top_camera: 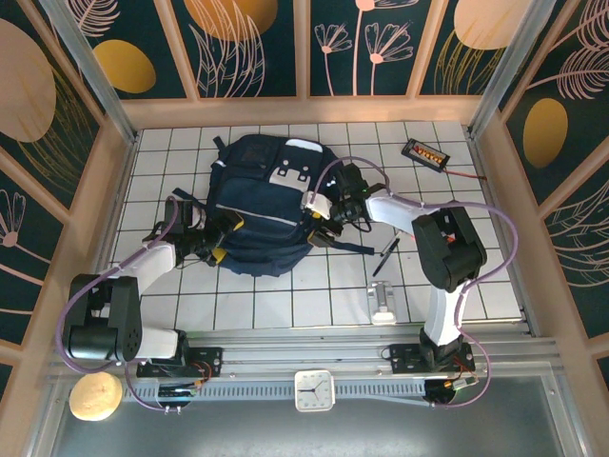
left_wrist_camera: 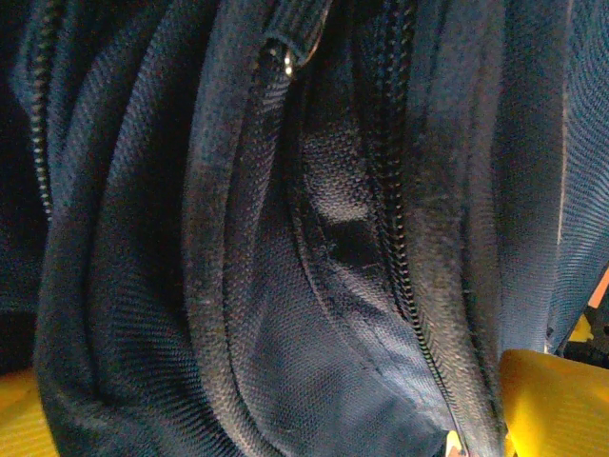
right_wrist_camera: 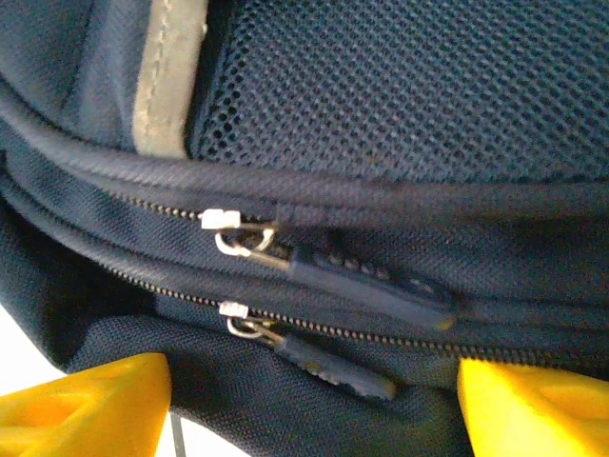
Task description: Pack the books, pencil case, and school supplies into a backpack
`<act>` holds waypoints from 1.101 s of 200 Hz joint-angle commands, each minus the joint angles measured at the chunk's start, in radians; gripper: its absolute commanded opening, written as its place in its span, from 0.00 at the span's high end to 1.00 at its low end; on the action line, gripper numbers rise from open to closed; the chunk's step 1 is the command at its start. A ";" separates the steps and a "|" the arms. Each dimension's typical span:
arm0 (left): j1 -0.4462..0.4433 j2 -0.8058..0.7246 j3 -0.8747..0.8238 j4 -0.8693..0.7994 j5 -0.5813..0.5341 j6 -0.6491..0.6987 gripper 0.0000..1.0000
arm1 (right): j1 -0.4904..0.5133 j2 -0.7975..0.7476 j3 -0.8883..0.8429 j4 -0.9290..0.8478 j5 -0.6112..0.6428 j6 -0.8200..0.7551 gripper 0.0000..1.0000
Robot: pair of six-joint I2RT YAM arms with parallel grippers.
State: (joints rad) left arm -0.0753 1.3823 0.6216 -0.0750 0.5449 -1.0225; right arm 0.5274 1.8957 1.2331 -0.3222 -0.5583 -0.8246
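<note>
The backpack [top_camera: 262, 205] lies flat in the middle of the tiled bench. It looks soft and floppy, likely to sag and fold rather than keep its shape, so the firmest places to take hold appear to be its corded seams and the zipper pulls [right_wrist_camera: 371, 283]. The left end effector [top_camera: 211, 243] is pushed against its left side, fingers spread with folds of navy fabric between them. The right end effector [top_camera: 326, 217] sits at its right side, fingers likewise spread, the two pulls just beyond the tips, unpinched.

Bright even light overhead; wrist close-ups dim, softly blurred
</note>
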 commanded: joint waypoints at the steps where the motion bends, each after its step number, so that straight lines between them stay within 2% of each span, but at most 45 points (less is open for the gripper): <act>1: -0.005 0.018 -0.008 0.017 -0.017 0.023 0.01 | 0.033 0.029 0.031 -0.053 -0.020 0.009 0.23; 16: -0.004 0.021 -0.007 0.020 -0.017 0.024 0.01 | 0.035 0.034 0.044 -0.060 -0.023 0.010 0.29; 34: -0.004 0.029 -0.005 0.021 -0.015 0.026 0.01 | 0.036 0.046 0.063 -0.090 -0.020 0.003 0.42; 64: -0.005 0.029 -0.005 0.021 -0.013 0.029 0.01 | 0.034 0.045 0.066 -0.129 -0.013 -0.005 0.74; 110: -0.003 0.028 -0.006 0.014 -0.015 0.037 0.01 | 0.034 0.031 0.057 -0.168 0.002 -0.022 1.00; 143: -0.003 0.003 0.009 -0.004 -0.014 0.043 0.01 | 0.036 -0.005 0.049 -0.171 0.001 -0.009 1.00; 170: -0.004 -0.077 0.019 -0.031 0.001 0.012 0.01 | 0.057 -0.046 0.052 -0.165 -0.012 0.027 1.00; 207: -0.007 -0.203 -0.082 0.068 0.078 -0.192 0.01 | 0.129 -0.064 0.044 -0.127 -0.060 0.108 1.00; 220: -0.010 -0.242 -0.110 0.054 0.085 -0.228 0.01 | 0.155 -0.063 0.033 -0.103 -0.070 0.133 1.00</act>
State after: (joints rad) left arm -0.0750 1.2041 0.5655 -0.0471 0.5503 -1.1000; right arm 0.6140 1.8637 1.2877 -0.4446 -0.5476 -0.7589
